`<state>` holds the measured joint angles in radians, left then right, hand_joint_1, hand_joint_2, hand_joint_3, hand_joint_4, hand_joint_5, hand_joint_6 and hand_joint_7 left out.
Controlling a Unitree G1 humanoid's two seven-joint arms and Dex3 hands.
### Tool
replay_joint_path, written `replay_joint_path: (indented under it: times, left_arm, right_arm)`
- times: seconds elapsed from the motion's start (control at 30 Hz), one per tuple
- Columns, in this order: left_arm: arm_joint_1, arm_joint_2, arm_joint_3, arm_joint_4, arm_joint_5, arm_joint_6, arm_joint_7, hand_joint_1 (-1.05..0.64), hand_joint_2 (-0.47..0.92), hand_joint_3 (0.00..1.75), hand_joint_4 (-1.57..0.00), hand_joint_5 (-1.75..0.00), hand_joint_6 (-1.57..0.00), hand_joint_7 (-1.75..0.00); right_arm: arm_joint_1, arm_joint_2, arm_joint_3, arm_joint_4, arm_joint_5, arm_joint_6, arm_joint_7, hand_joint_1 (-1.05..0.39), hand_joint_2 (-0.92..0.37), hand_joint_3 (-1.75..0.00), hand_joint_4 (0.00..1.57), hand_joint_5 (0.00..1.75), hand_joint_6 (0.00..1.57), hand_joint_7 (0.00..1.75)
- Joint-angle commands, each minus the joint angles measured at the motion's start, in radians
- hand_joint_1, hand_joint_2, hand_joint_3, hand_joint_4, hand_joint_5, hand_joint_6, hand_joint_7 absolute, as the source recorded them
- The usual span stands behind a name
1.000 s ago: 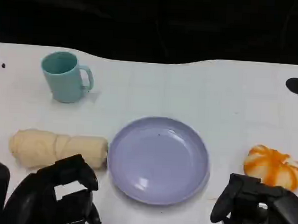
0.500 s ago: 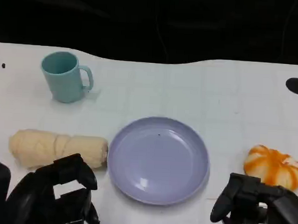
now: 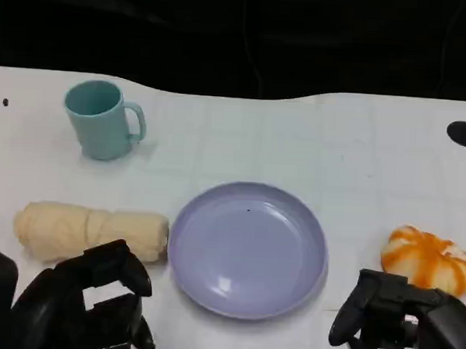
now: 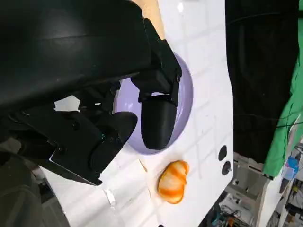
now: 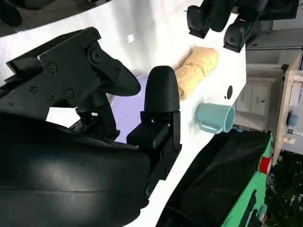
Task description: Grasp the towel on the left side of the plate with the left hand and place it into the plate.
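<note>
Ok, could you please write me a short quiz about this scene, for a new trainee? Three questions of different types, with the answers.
1. True or false: the towel already lies in the plate.
2. What stands behind the towel? A) teal mug B) glass bottle C) metal bowl
3. Fill in: the left hand holds ____.

Key:
1. False; it lies on the table, left of the plate.
2. A, the teal mug.
3. Nothing; its fingers are nearly closed, near the towel.
</note>
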<state>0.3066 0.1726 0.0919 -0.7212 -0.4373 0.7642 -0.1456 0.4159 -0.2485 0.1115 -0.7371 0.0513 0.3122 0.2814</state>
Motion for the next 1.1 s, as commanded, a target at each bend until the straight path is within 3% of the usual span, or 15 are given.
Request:
replay_joint_path:
  times: [0.03,0.23,0.33,0.43,0.57,0.63,0.7,0.8,0.9,1.1]
  left_arm:
    - [0.002,0.013,0.007,0.001,0.000,-0.019,-0.009,-0.03,0.51,1.34,-0.76,-1.75,-0.68,-1.68]
    - [0.010,-0.014,0.018,0.012,0.010,-0.076,0.003,-0.03,0.55,1.24,-0.71,-1.72,-0.71,-1.47]
    - [0.020,-0.014,0.005,0.016,0.052,-0.149,0.005,-0.08,0.51,1.24,-0.65,-1.55,-0.61,-1.28]
    - [0.029,-0.001,-0.014,0.037,0.123,-0.268,-0.011,-0.15,0.57,1.06,-0.53,-1.35,-0.51,-1.04]
    - [0.012,0.023,-0.026,0.079,0.224,-0.395,-0.012,-0.23,0.75,0.62,-0.42,-1.08,-0.43,-0.72]
    - [-0.004,0.053,-0.030,0.093,0.276,-0.448,-0.025,-0.24,0.86,0.42,-0.37,-0.98,-0.39,-0.59]
    - [-0.039,0.135,-0.038,0.092,0.355,-0.463,-0.058,-0.29,0.91,0.29,-0.30,-0.88,-0.31,-0.46]
    - [-0.099,0.267,-0.060,0.091,0.483,-0.439,-0.114,-0.36,0.92,0.22,-0.19,-0.74,-0.25,-0.29]
    - [-0.166,0.354,-0.093,0.117,0.586,-0.422,-0.153,-0.38,0.92,0.14,-0.13,-0.63,-0.27,-0.16]
    - [-0.316,0.446,-0.232,0.222,0.854,-0.393,-0.189,-0.49,0.92,0.04,-0.15,-0.53,-0.27,-0.06]
  right_arm:
    - [0.002,-0.007,-0.001,-0.013,-0.003,-0.010,-0.005,-0.08,-0.56,-1.10,0.74,1.69,0.67,1.37]
    - [0.000,-0.002,0.003,-0.010,-0.001,-0.008,-0.006,-0.08,-0.56,-1.11,0.74,1.69,0.67,1.37]
    - [-0.003,-0.001,0.010,-0.009,-0.007,-0.007,-0.010,-0.07,-0.56,-1.12,0.75,1.69,0.67,1.37]
    - [-0.005,0.001,0.018,-0.009,-0.012,-0.003,-0.015,-0.08,-0.55,-1.12,0.75,1.70,0.67,1.37]
    - [-0.010,0.002,0.028,-0.011,-0.016,0.003,-0.021,-0.07,-0.55,-1.12,0.75,1.70,0.68,1.37]
    - [-0.010,0.004,0.028,-0.012,-0.012,0.007,-0.022,-0.08,-0.55,-1.12,0.74,1.70,0.68,1.38]
    - [-0.009,0.006,0.029,-0.015,-0.010,0.012,-0.025,-0.08,-0.55,-1.12,0.74,1.70,0.68,1.38]
    - [-0.007,0.008,0.028,-0.011,-0.002,0.006,-0.024,-0.07,-0.56,-1.12,0.74,1.71,0.67,1.38]
    - [-0.002,0.010,0.030,-0.013,-0.004,0.003,-0.024,-0.06,-0.55,-1.13,0.74,1.71,0.67,1.38]
    - [0.005,0.006,0.027,-0.024,-0.007,0.009,-0.025,-0.07,-0.56,-1.12,0.74,1.71,0.67,1.38]
